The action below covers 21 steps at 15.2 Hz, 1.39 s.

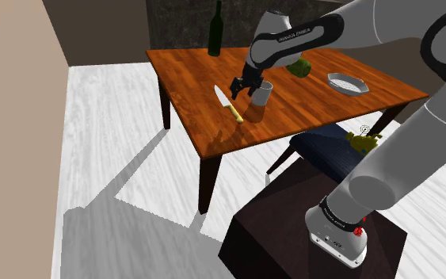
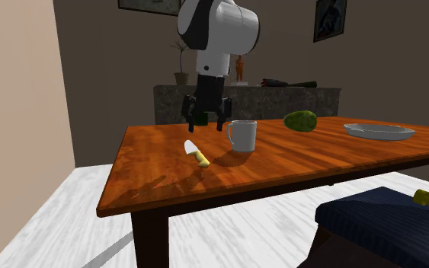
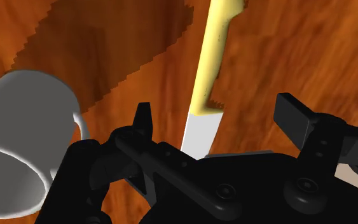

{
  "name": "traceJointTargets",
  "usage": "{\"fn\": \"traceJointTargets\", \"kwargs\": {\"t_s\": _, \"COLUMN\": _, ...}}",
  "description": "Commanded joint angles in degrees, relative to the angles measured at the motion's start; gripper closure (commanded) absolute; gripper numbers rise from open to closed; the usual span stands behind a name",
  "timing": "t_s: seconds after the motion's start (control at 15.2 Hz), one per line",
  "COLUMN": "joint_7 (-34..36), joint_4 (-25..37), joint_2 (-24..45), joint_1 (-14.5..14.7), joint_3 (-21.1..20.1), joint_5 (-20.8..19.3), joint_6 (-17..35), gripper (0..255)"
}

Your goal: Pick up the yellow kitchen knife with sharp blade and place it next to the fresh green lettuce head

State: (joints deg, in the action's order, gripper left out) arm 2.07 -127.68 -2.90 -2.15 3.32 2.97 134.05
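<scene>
Wrist view: yellow-handled knife point(image 3: 213, 70) lies on table point(image 3: 298, 51) beneath spread end effector point(image 3: 218, 109).

One wooden table point(image 2: 296, 164) carries five things — one white mug point(image 2: 242, 135), one yellow-handled knife point(image 2: 197, 154) just beside the mug, one green lettuce head point(image 2: 301, 120) and one pale dish point(image 2: 378, 132) to the second exterior view's right of the mug, one dark bottle point(image 1: 215, 30) well apart from it. Two framed pictures point(image 2: 331, 17) hang on the wall behind the mug.
</scene>
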Motion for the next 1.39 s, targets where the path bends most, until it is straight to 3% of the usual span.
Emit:
{"fn": "traceJointTargets", "kwargs": {"t_s": 0.0, "joint_7": -0.79, "joint_4": 2.49, "joint_2": 4.57, "joint_1": 0.01, "joint_3": 0.11, "joint_5": 1.17, "joint_6": 2.49, "gripper": 0}}
{"fn": "traceJointTargets", "kwargs": {"t_s": 0.13, "joint_7": -1.69, "joint_4": 4.80, "joint_2": 8.32, "joint_1": -0.15, "joint_3": 0.17, "joint_5": 2.27, "joint_6": 4.20, "gripper": 0}}
{"fn": "traceJointTargets", "kwargs": {"t_s": 0.59, "joint_7": -2.20, "joint_4": 4.29, "joint_2": 12.38, "joint_1": -0.13, "joint_3": -0.11, "joint_5": 3.04, "joint_6": 8.76, "gripper": 0}}
{"fn": "traceJointTargets", "kwargs": {"t_s": 1.12, "joint_7": -2.25, "joint_4": 4.28, "joint_2": 12.74, "joint_1": -0.13, "joint_3": -0.14, "joint_5": 3.10, "joint_6": 9.13, "gripper": 0}}
{"fn": "traceJointTargets", "kwargs": {"t_s": 1.19, "joint_7": -2.25, "joint_4": 4.27, "joint_2": 12.73, "joint_1": -0.13, "joint_3": -0.14, "joint_5": 3.10, "joint_6": 9.13, "gripper": 255}}
{"fn": "traceJointTargets", "kwargs": {"t_s": 1.32, "joint_7": -2.25, "joint_4": 4.27, "joint_2": 12.73, "joint_1": -0.13, "joint_3": -0.14, "joint_5": 3.10, "joint_6": 9.13, "gripper": 255}}
